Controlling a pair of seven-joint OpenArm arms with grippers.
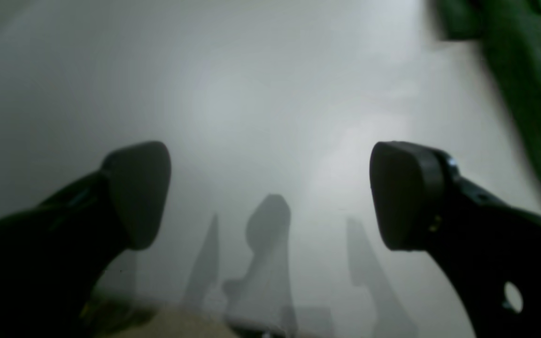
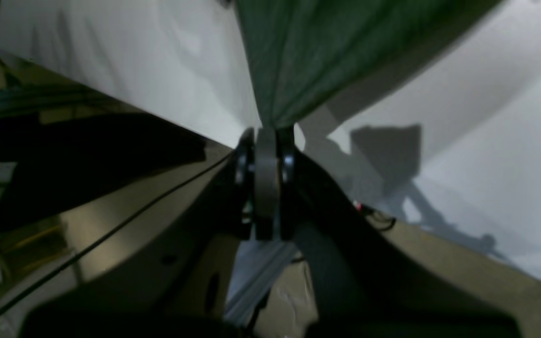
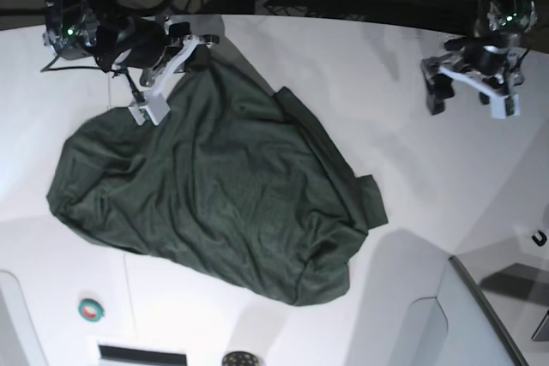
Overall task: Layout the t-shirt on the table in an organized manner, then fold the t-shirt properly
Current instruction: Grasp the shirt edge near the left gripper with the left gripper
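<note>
Our right hand (image 2: 266,136) is pressed together on a pinch of the dark green t-shirt (image 3: 214,203), gripping the fabric at its far edge near the back of the table (image 3: 360,75); from the wrist view the cloth fans out taut from between the fingers. Our left hand (image 1: 270,197) hangs spread wide over bare white table, holding nothing, well apart from the shirt, whose edge shows only at the corner of its view. We see the shirt lying rumpled and spread across the table's middle.
</note>
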